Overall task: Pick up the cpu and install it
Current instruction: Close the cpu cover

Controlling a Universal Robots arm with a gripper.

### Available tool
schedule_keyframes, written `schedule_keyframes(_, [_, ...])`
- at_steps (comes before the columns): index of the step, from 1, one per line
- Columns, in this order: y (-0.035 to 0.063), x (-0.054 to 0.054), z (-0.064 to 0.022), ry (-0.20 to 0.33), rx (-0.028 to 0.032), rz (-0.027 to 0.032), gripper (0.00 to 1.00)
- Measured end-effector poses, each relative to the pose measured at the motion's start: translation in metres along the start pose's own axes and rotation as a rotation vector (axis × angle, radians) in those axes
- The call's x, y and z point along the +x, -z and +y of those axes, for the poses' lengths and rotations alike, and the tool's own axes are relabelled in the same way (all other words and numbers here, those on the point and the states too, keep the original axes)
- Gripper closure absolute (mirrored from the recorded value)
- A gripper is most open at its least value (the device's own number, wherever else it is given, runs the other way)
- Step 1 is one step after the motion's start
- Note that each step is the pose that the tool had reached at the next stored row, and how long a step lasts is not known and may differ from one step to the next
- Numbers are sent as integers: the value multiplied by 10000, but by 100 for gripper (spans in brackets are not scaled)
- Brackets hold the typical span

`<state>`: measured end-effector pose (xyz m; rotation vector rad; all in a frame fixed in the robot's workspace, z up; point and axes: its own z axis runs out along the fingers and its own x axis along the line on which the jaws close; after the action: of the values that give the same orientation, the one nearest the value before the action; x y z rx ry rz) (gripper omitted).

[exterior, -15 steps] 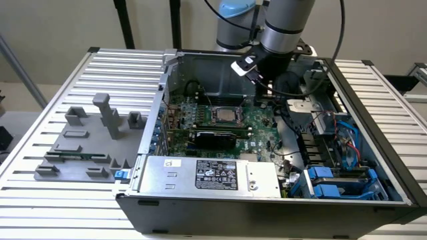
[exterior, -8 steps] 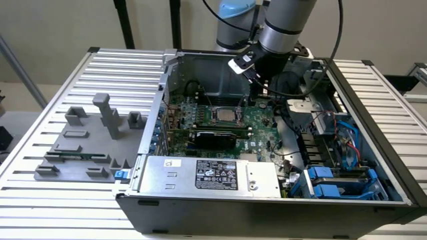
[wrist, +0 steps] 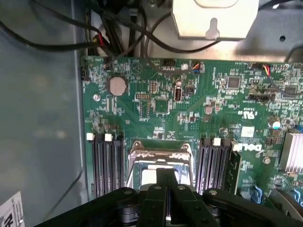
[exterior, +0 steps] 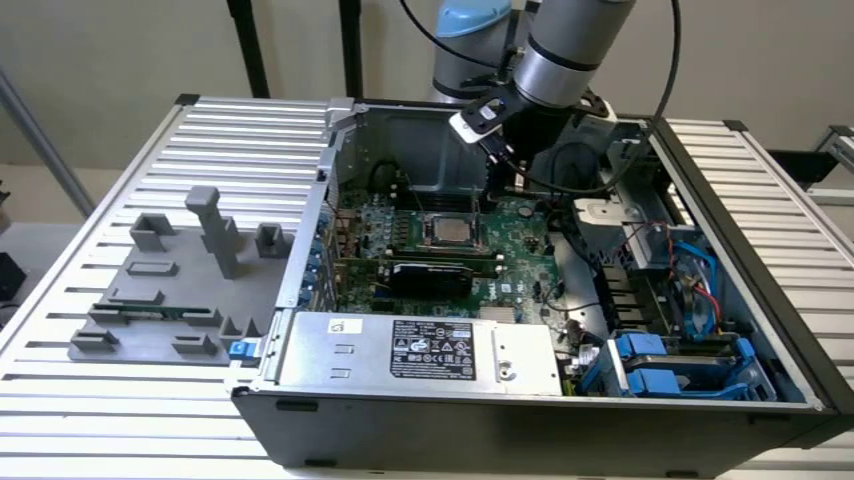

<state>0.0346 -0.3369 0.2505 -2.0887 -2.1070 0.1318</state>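
Gripper (wrist: 165, 178) pressed together near socketed cpu (wrist: 144, 176); wrist view: coin battery (wrist: 117, 85); exterior view: power supply (exterior: 414, 350)

A slatted table before a plain wall

We see a pale beige wall (exterior: 120, 50) behind a table (exterior: 227, 125) of light ribbed metal slats. Two black poles (exterior: 247, 45) stand upright at the back, and a grey pole (exterior: 40, 140) slants at the exterior view's left. The light is soft and even.
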Motion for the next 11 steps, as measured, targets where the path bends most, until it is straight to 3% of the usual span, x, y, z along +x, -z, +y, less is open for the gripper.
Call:
schedule_keyframes(3, [-8, 0, -30, 25, 234, 0, 89])
schedule_keyframes(5, [-16, 0, -55, 41, 349, -1, 89])
schedule_keyframes(11, [-54, -1, -156, 88, 577, -8, 89])
